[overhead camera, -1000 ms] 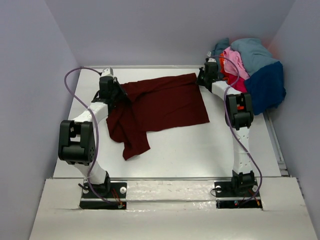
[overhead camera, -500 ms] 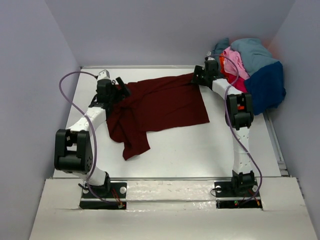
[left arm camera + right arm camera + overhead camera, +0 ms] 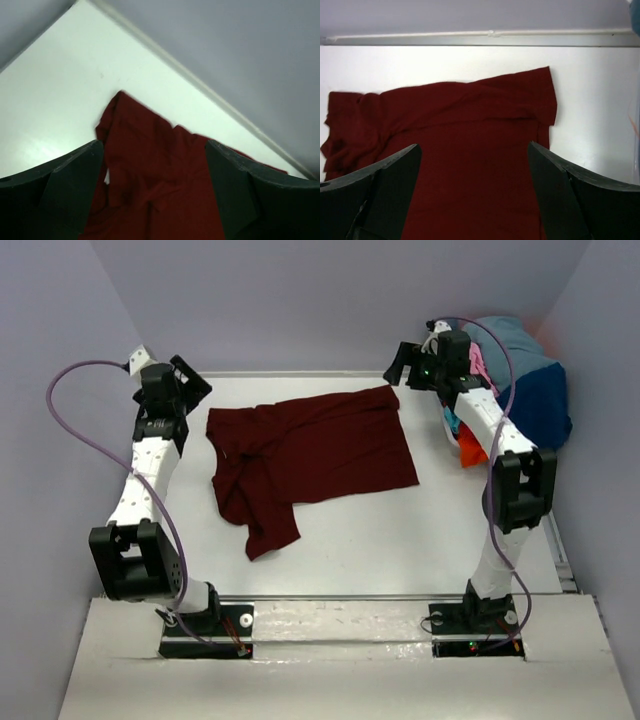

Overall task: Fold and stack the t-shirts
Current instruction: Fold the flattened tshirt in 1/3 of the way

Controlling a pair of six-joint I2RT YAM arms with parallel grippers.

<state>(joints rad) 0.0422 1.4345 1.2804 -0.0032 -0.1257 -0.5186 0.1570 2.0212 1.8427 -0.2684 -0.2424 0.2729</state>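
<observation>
left claw (image 3: 192,381) apart from maroon t-shirt (image 3: 318,452)

Your top view is evenly and softly lit from above. The white table (image 3: 350,540) reads bright, shadows are faint, and the glossy white front ledge (image 3: 330,640) shows streaky glare at 6 o'clock. The dark maroon cloth t-shirt (image 3: 320,455) stays sharp there. In your left wrist view the whole frame is soft, with table glare at 8 o'clock. The left gripper (image 3: 152,150) shows blurred, out-of-focus fingers (image 3: 385,195) at 5 and 7 o'clock. The table in the right wrist view is washed out.
</observation>
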